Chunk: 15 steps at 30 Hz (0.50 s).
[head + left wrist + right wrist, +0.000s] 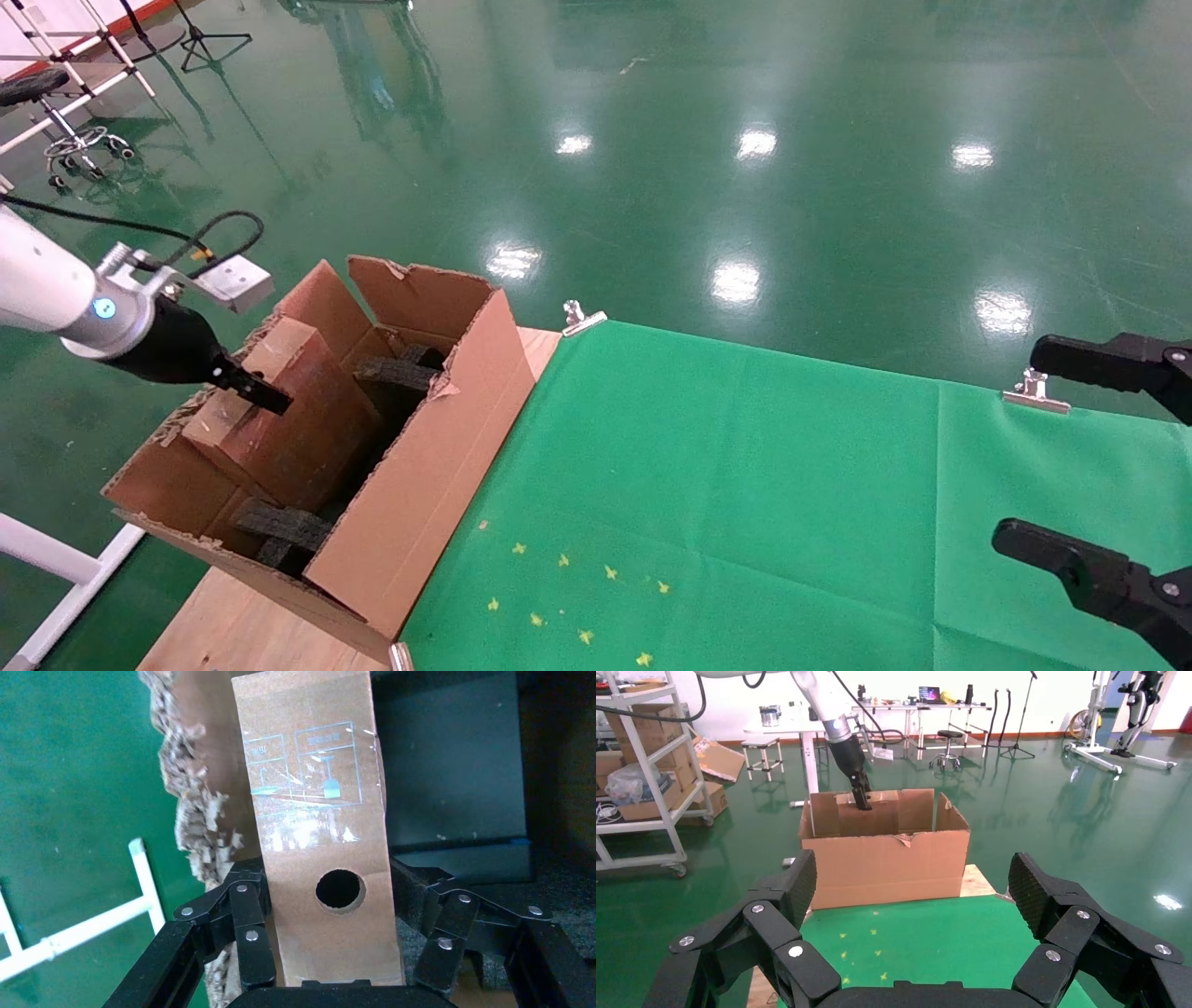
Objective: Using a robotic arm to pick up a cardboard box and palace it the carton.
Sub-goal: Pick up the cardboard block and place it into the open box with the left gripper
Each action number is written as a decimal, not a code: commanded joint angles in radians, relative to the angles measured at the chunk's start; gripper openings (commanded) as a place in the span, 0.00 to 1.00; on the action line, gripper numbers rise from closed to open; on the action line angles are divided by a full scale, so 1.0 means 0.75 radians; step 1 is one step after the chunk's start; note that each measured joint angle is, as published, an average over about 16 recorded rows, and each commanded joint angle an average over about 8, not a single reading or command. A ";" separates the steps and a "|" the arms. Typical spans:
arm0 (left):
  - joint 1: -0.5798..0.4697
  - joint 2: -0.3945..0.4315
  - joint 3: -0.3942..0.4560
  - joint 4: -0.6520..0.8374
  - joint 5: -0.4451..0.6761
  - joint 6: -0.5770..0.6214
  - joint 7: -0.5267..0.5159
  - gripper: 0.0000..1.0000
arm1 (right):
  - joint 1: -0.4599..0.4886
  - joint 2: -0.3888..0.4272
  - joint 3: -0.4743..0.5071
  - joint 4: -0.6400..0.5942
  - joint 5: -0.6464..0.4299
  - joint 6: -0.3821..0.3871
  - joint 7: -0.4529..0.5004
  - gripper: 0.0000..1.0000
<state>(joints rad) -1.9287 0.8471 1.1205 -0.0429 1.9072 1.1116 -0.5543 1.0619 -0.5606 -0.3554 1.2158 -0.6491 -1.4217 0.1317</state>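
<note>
The cardboard box (298, 419), narrow, brown and taped, with a round hole in one face, leans tilted inside the carton (419, 485). The robotic arm's left gripper (265, 399) reaches in from the left and is shut on the box. In the left wrist view the cardboard box (316, 811) fills the space between the left gripper's (327, 874) black fingers, one pressed to each side. The carton's ragged edge (193, 811) runs beside it. My right gripper (1015, 443) hangs open over the cloth at the far right, holding nothing.
Black foam blocks (396, 373) sit in the carton around the box. The carton stands on a wooden tabletop (242, 634) next to a green cloth (745, 485) held by metal clips (582, 317). Small yellow marks (568, 596) dot the cloth.
</note>
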 commanded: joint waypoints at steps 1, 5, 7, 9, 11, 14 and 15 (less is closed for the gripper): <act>0.017 0.015 0.003 0.020 0.004 -0.015 -0.012 0.00 | 0.000 0.000 0.000 0.000 0.000 0.000 0.000 1.00; 0.054 0.041 0.006 0.047 0.008 -0.036 -0.045 0.00 | 0.000 0.000 0.000 0.000 0.000 0.000 0.000 1.00; 0.070 0.050 0.007 0.059 0.009 -0.049 -0.065 0.00 | 0.000 0.000 0.000 0.000 0.000 0.000 0.000 1.00; 0.082 0.056 0.006 0.068 0.008 -0.060 -0.083 0.17 | 0.000 0.000 0.000 0.000 0.000 0.000 0.000 1.00; 0.093 0.061 0.004 0.078 0.006 -0.074 -0.102 0.42 | 0.000 0.000 0.000 0.000 0.000 0.000 0.000 1.00; 0.102 0.064 0.002 0.088 0.003 -0.089 -0.119 0.79 | 0.000 0.000 0.000 0.000 0.000 0.000 0.000 1.00; 0.103 0.065 0.002 0.090 0.003 -0.092 -0.121 0.92 | 0.000 0.000 0.000 0.000 0.001 0.000 0.000 1.00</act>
<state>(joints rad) -1.8539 0.8946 1.1224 0.0212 1.9105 1.0474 -0.6388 1.0617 -0.5605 -0.3554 1.2156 -0.6488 -1.4215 0.1317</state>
